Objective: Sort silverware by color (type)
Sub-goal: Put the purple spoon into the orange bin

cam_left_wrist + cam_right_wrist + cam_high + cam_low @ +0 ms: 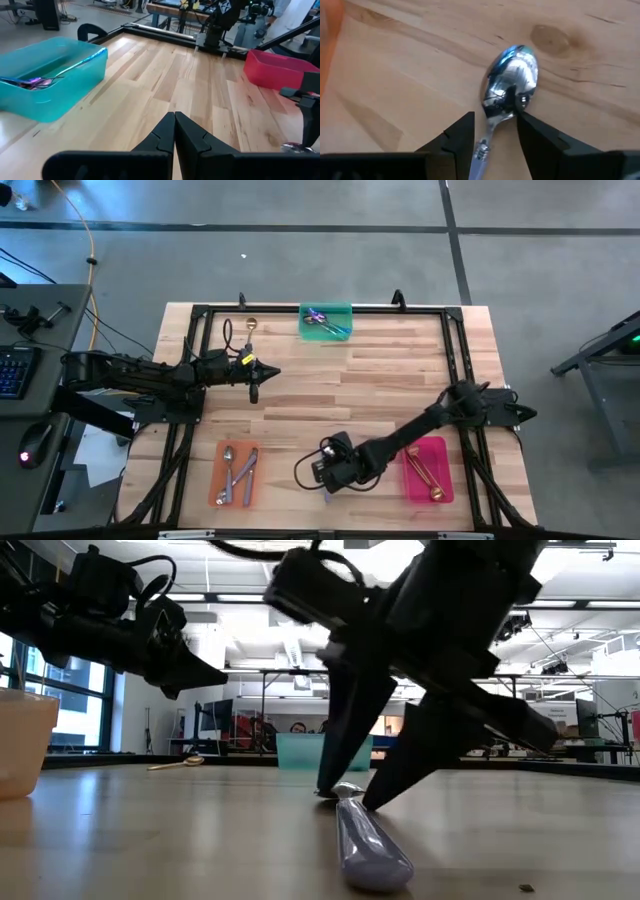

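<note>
A shiny spoon [512, 80] with a bluish gleam lies flat on the wood near the table's front edge, between the orange tray [237, 473] and the pink tray [428, 470]. Its handle [370, 845] points toward the near edge. My right gripper [494, 122] slants down over it, open, with one finger on each side of the spoon's neck and both tips down at the table. My left gripper [253, 390] hovers shut and empty over the far left of the table. A gold spoon [250, 328] lies on the table beyond it. My right gripper straddles the spoon's neck [492, 117] from above, slanting down, with its fingers across the spoon. One fingertip [525, 120] stands right by the bowl's rim, but I cannot tell whether it touches. The spoon lies flat on the table.
A teal tray [326, 322] with iridescent spoons stands at the far edge. The orange tray holds silver spoons and the pink tray holds gold ones. A black frame [200, 315] runs round the tabletop. Bare wood spreads across the table's middle.
</note>
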